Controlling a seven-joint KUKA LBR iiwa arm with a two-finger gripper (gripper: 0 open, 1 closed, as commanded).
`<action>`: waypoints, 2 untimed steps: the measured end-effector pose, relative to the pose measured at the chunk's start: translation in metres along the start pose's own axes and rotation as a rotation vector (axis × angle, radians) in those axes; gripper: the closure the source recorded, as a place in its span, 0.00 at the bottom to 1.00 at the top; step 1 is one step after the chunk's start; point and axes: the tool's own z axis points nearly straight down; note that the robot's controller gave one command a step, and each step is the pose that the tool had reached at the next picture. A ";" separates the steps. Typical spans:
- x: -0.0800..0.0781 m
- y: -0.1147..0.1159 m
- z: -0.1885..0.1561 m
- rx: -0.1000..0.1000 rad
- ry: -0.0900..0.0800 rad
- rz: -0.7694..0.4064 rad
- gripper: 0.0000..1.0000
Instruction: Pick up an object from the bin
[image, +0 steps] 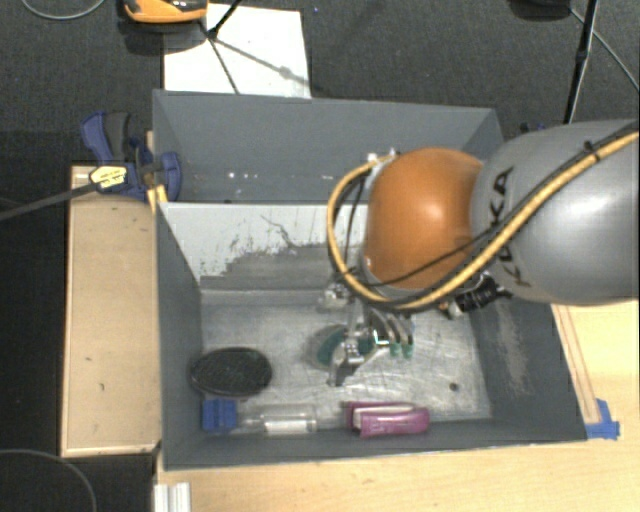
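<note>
A small teal-green thing is lying about the middle of the bin's floor, partly hidden under the gripper, which is hanging right over it and seems to be touching it; whether the gripper is clenched on it or released I cannot tell. Its shape is too covered to be sure of; it is looking like a light, stiff bit of plastic, probably smooth and a little slippery, so I am judging that a hold across its narrow middle would serve best.

To the near left a black round disc with a dull, grainy top is resting flat. Along the near wall a clear tube with a blue cap is lying on its side, and just right of it a purple oblong box is lying flat; both are well apart from the gripper. The grey metal bin is showing scratches and scuffs on its far slope.
</note>
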 end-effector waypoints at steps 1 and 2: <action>-0.010 -0.062 0.116 -0.001 -0.017 -0.027 0.00; -0.025 -0.109 0.103 0.001 -0.011 0.038 0.00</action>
